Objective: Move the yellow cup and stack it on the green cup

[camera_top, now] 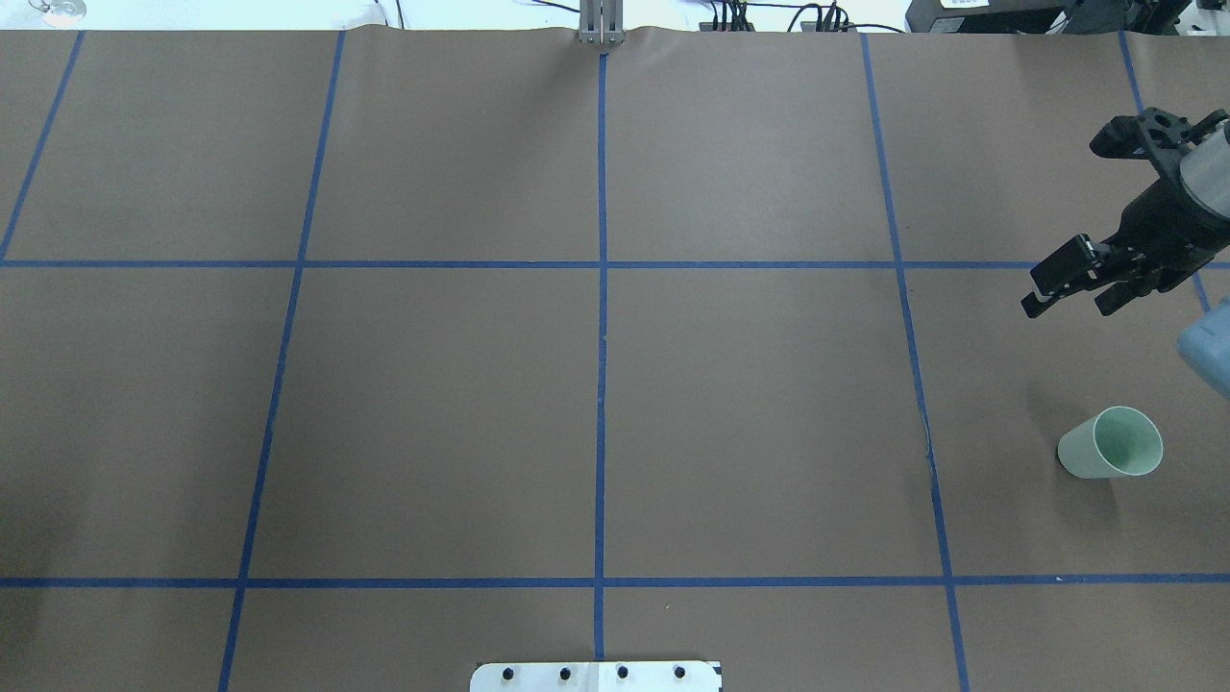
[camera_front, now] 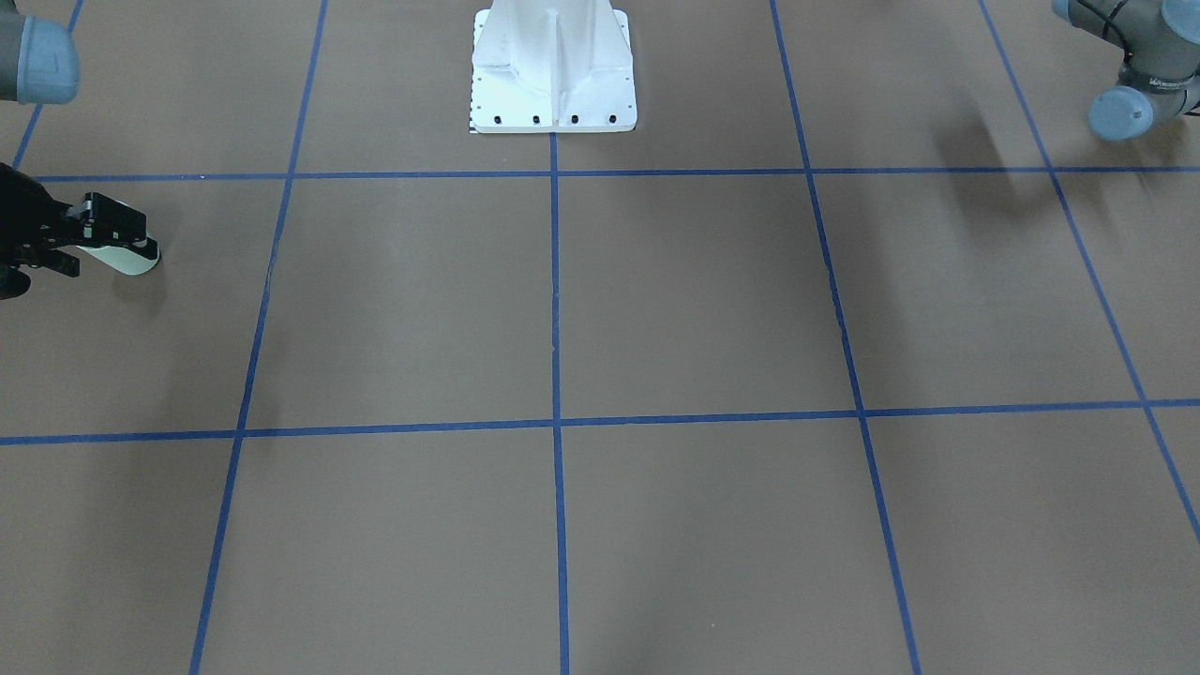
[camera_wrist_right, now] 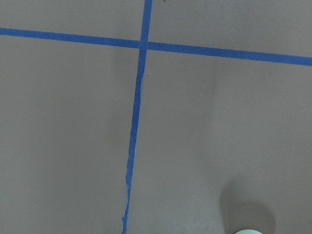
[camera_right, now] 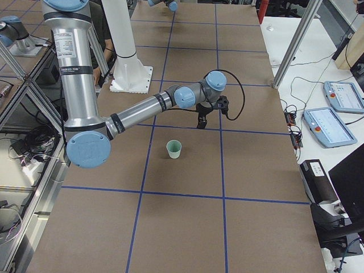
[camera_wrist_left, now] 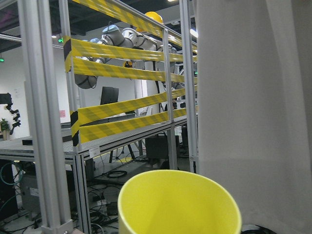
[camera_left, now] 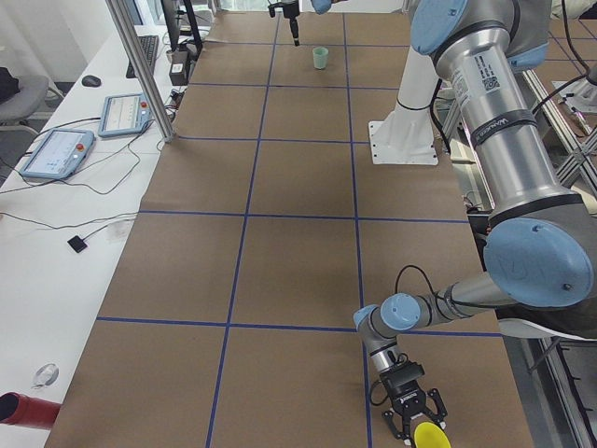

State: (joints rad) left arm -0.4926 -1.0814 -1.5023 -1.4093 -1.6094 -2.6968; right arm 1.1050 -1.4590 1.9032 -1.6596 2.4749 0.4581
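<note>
The green cup [camera_top: 1110, 444] stands upright, mouth up, at the robot's right end of the table [camera_top: 432, 404]. It sits inside one square of the blue tape lines [camera_top: 601, 384], touching none of them and with bare brown surface all around it. The right gripper [camera_top: 1067, 303] hangs just beyond the green cup on the side away from the robot. Its fingers are spread wide, hold nothing and are clear of the cup. From the green cup toward the robot's left, the taped squares lie bare. The yellow cup [camera_left: 431, 435] is well apart from the green cup, at the opposite end of the table, and only the left side view and the left wrist view show it. In the side view it is cut by the picture's bottom edge, right at the left gripper [camera_left: 415, 427]. Those fingers are closed on it. The left wrist view has the yellow rim close below the lens, but no fingers. The front-facing view puts the right gripper partly over the green cup, while the overhead view shows a gap between them. The right wrist view catches only a sliver of the green cup's rim at its bottom edge.
</note>
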